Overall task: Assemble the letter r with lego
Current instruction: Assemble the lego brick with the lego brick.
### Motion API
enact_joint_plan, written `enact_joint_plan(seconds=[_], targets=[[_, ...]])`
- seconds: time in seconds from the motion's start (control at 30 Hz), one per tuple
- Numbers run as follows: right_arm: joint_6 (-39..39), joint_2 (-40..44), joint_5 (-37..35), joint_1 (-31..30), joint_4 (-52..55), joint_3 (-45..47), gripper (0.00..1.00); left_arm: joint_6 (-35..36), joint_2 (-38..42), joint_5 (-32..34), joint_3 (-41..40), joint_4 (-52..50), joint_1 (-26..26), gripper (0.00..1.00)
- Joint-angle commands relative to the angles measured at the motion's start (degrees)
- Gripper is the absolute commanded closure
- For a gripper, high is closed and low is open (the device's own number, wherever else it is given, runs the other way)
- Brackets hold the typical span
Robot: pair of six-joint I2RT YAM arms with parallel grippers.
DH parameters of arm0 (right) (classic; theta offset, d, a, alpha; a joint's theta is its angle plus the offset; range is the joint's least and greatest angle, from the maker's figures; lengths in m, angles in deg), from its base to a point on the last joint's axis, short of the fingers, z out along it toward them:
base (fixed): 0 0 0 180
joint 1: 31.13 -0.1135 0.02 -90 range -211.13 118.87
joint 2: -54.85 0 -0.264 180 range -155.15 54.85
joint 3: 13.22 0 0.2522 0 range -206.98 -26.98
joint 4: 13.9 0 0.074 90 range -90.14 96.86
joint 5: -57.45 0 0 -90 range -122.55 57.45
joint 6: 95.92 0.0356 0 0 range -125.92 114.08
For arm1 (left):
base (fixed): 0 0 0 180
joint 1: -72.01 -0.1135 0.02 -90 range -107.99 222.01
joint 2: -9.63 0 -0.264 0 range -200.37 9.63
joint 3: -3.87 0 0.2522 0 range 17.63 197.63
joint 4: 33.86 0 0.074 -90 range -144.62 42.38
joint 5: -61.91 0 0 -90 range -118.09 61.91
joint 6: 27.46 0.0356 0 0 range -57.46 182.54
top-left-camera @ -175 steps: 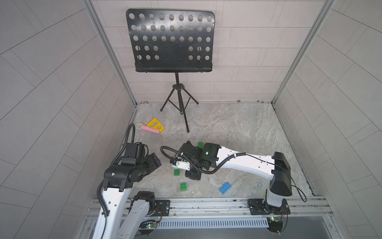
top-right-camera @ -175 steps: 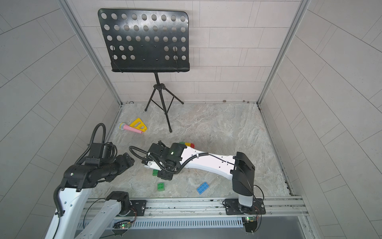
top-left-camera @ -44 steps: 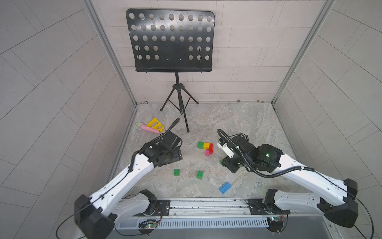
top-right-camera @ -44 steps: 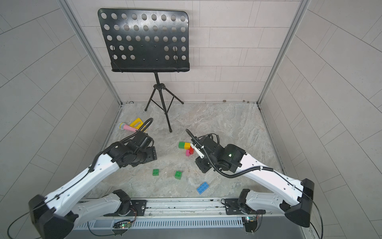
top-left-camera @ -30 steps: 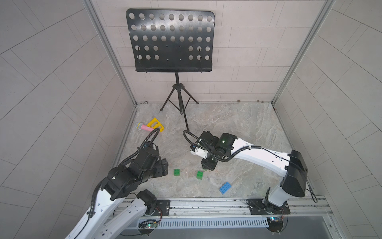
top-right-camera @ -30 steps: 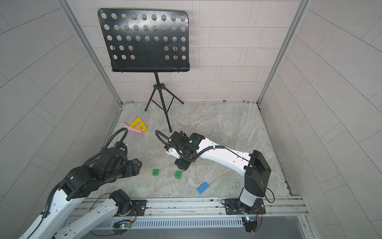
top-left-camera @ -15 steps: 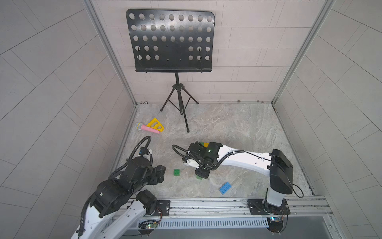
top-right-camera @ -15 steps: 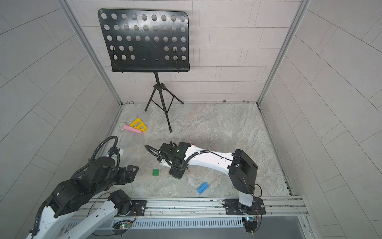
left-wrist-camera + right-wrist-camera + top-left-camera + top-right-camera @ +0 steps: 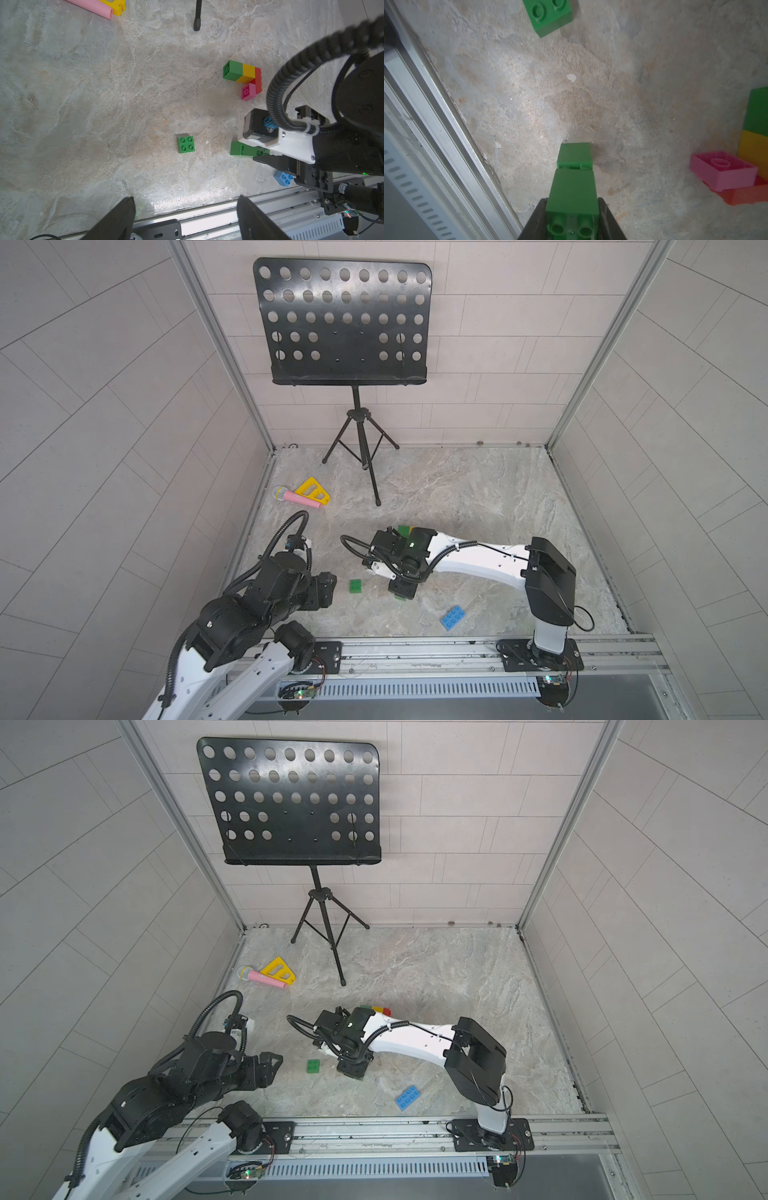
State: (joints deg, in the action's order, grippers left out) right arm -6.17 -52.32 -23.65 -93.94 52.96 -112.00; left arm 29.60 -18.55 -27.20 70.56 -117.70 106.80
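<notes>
Down onto a green brick (image 9: 574, 187) went the right fingers (image 9: 538, 218); now they pinch it at the near middle of the bench (image 9: 478, 497). It may be two stuck together. Near left, the left fingers (image 9: 118, 220) hang spread. Between both lies a loose green brick (image 9: 355, 585).

Right gripper (image 9: 572, 209) pinches two joined green bricks (image 9: 574, 182); a loose green brick (image 9: 550, 14) and pink brick (image 9: 724, 170) lie nearby.

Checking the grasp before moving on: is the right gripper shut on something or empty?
Shut on a green brick: the right wrist view shows the right gripper clamped against its sides.
</notes>
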Motion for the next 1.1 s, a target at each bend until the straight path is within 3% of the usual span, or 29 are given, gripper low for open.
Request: enact_joint_plan(seconds=[0.0,0.67,1.07], targets=[[-2.12,-1.27,-1.08,-0.39,0.86,-1.47,1.00,0.78,-0.39,-0.27,-0.70,0.43,-0.23,0.16],[-4.00,-4.56,0.93,-0.48,1.35,-0.37,1.00,0.27,-0.75,-0.87,-1.23,-0.27,-0.25,0.16],[0.50,-4.27,-0.25,-0.65,-8.05,12.30,1.00,-0.04,-0.99,-0.62,-1.33,-0.58,-0.31,0.16]])
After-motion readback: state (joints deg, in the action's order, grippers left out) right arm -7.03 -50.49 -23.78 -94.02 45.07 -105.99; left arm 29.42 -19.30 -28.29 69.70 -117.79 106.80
